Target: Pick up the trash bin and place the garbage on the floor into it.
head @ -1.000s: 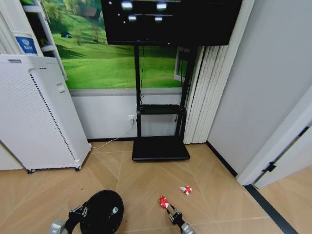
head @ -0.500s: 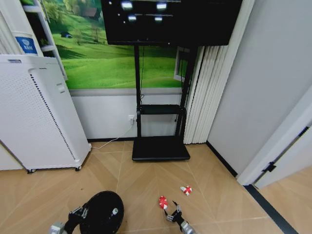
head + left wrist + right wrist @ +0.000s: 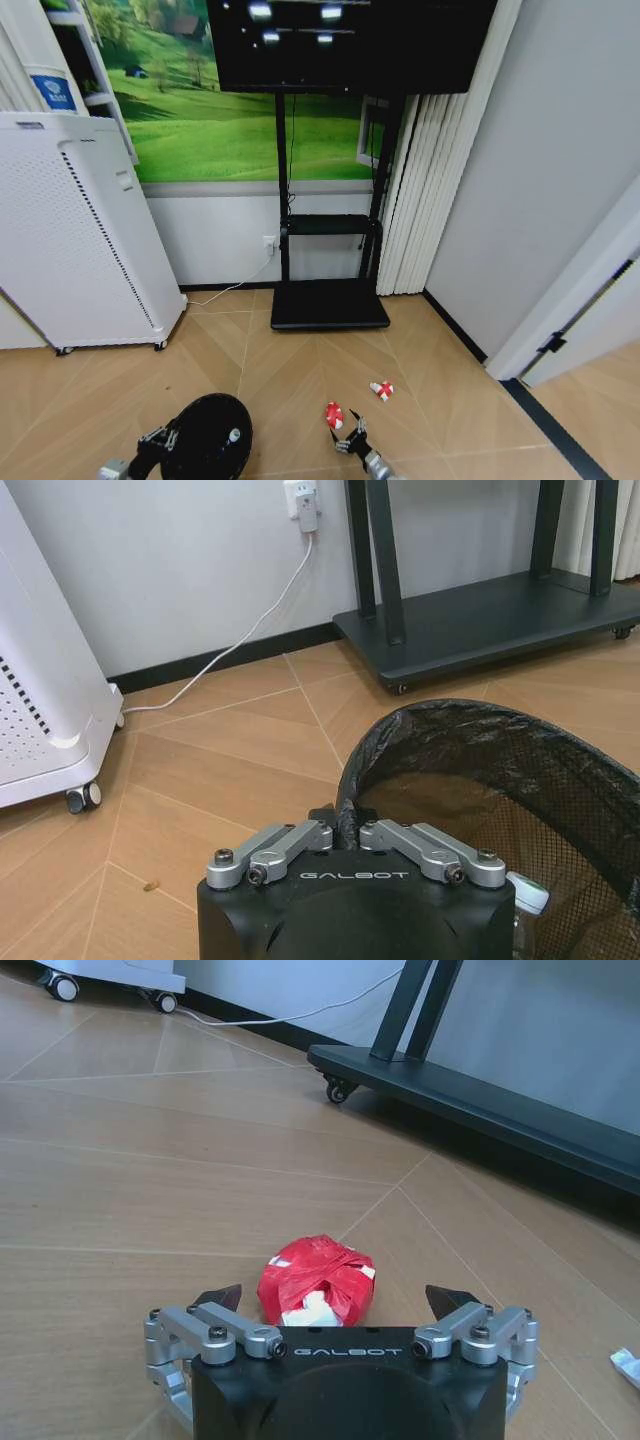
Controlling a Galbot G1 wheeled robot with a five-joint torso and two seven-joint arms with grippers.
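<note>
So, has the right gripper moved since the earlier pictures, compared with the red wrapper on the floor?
Yes. The right gripper has moved a little forward and left, closer to the near red wrapper, and its fingers are now spread open in front of it.

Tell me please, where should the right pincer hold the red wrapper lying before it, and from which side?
Grip the red wrapper across its crumpled middle, coming in low from the robot's side with a finger on each side. It lies as a low, rounded lump on the bare floor, and the open right pincer does not yet bracket it, so the pincer must move further forward before closing.
</note>
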